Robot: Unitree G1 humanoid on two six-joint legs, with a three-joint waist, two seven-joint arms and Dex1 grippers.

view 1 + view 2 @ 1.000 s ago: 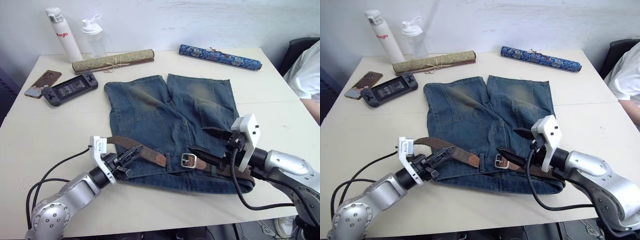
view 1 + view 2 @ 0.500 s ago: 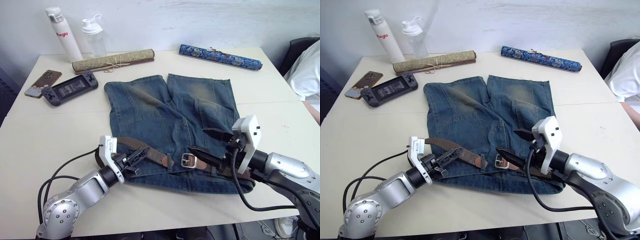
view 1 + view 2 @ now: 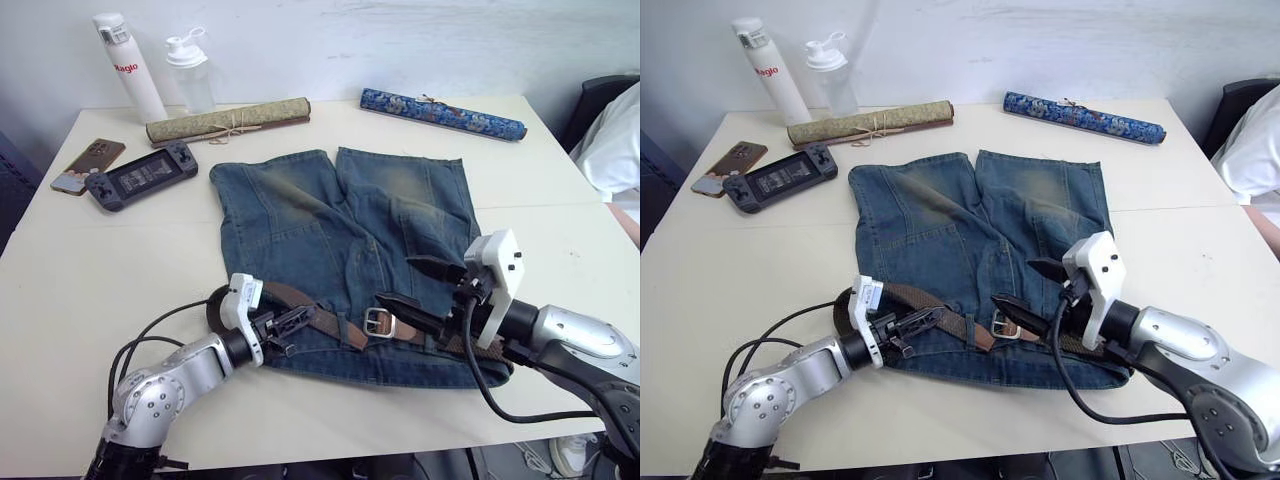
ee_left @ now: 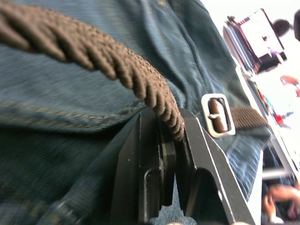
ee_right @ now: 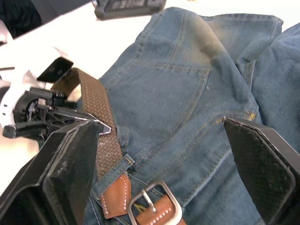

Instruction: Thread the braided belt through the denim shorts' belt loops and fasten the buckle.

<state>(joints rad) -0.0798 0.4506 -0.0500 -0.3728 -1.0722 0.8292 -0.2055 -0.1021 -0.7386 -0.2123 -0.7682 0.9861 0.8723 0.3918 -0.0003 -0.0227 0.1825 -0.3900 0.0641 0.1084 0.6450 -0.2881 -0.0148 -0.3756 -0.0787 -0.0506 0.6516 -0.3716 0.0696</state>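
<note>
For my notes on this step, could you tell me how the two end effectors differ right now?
The left end effector is shut on the braided belt; the right end effector is open, holding nothing. The left sits at the denim shorts' left waistband; the right hovers by the buckle. Both have black fingers and work at the waistband.

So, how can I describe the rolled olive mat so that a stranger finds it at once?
Look at the far side of the white table, beyond the denim shorts. The rolled olive mat lies there, near the two bottles. Unlike the blue patterned roll beside it, it is plain olive and tied with string.
</note>
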